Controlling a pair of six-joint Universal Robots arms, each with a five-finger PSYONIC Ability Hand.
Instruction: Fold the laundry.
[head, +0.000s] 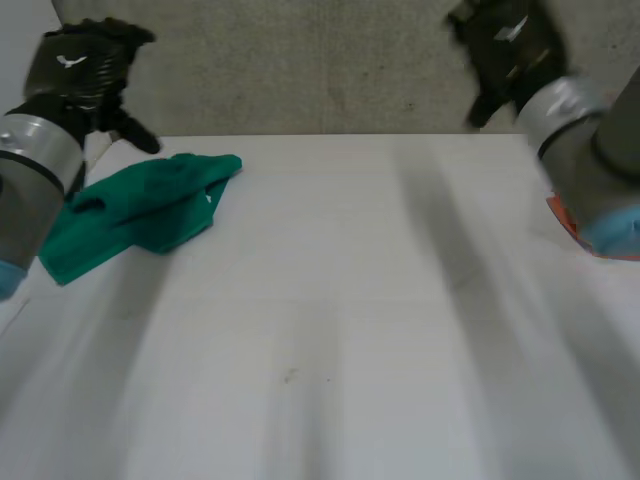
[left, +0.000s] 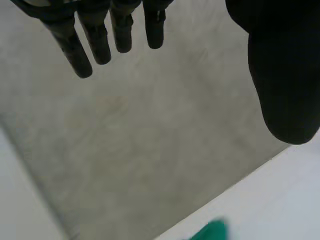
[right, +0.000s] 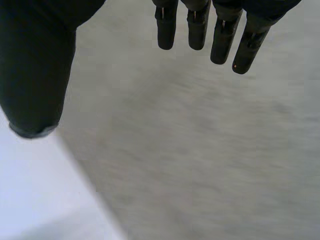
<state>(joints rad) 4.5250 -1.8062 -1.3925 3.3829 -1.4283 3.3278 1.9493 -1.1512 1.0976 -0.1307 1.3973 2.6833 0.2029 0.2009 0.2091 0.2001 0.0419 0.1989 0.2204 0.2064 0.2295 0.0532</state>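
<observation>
Head view: the green cloth (head: 140, 215) lies bunched at the worktop's (head: 350, 330) far left corner. My left hand (head: 80, 65) is raised just behind it, and my right hand (head: 510, 50) is past the far edge near the right corner, well apart from it.

Left wrist view: fingers (left: 100, 45) straight, thumb apart, holding nothing.

Right wrist view: fingers (right: 197, 25) likewise spread, empty.

My worry is that the cloth sits close to the left edge, so a careless one-handed pull could drag it off.

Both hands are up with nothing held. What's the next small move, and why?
Probably lower the left hand to the near edge of the green cloth. The cloth lies bunched on the table right beside that hand, which is open and raised off it. The right hand, also open, is far across the table.
</observation>
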